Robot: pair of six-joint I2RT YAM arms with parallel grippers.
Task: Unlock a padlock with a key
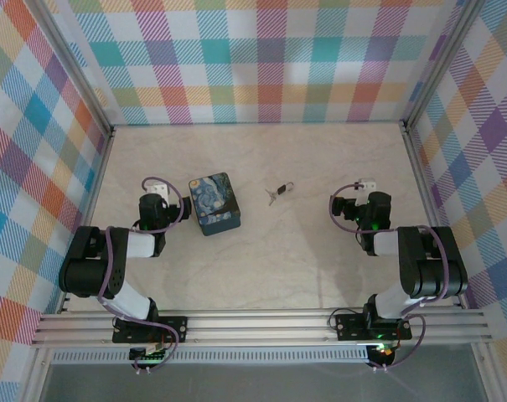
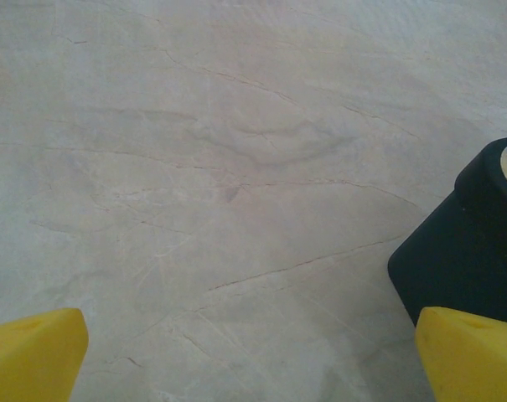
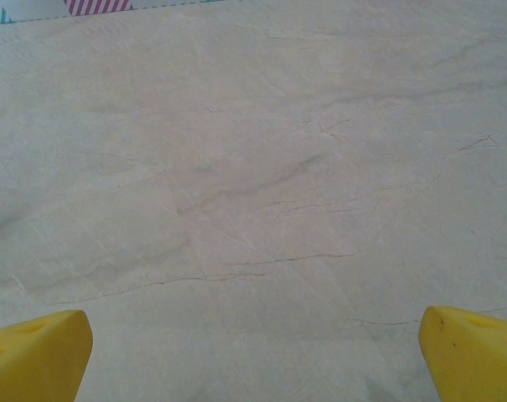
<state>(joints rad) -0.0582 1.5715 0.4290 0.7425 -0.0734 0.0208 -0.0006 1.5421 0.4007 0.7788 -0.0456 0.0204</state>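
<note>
While left tool (image 2: 253, 360) and right tool (image 3: 255, 356) gape apart, the key (image 1: 280, 192) lies on open table (image 1: 303, 268) between them.

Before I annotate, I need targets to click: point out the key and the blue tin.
key (image 1: 278, 192): top external view, middle of the metal piece.
blue tin (image 1: 214, 203): top external view, centre of its printed lid.

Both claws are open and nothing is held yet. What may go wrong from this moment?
1. The key is tiny and lies flat on the table, between the arms; the right claw, open, may push it away instead of lifting it.
2. The blue tin stands close beside the left claw; a sideways swing toward the key may knock the tin.
</note>
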